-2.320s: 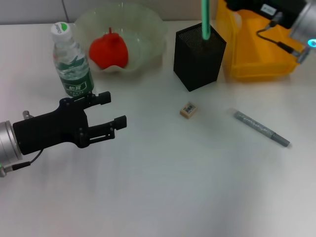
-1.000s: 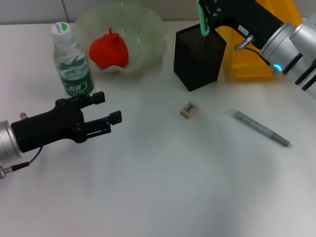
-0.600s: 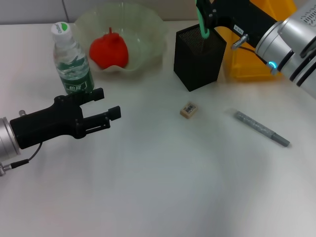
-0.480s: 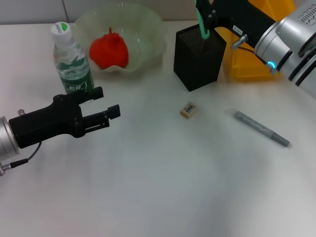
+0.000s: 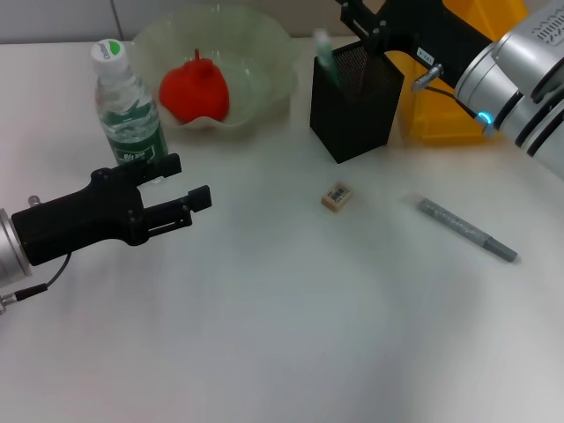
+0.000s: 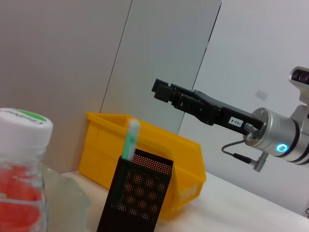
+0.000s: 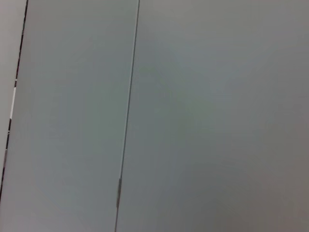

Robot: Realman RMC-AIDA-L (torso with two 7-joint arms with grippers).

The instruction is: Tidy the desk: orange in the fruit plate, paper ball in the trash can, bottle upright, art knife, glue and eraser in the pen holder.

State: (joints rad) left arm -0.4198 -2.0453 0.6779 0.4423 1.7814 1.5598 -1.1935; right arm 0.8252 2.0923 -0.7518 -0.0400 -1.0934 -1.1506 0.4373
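The right gripper (image 5: 352,11) hangs open and empty above the pen holder (image 5: 354,99), where the green-capped knife (image 5: 324,55) leans. The eraser (image 5: 336,196) and glue stick (image 5: 466,229) lie apart; a low pass could topple the holder (it looks light). The left gripper (image 5: 189,194) waits open by the bottle (image 5: 129,110).

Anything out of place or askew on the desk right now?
Yes. The eraser and the grey knife lie loose on the desk, outside the pen holder. The green-tipped stick in the holder leans against its corner.
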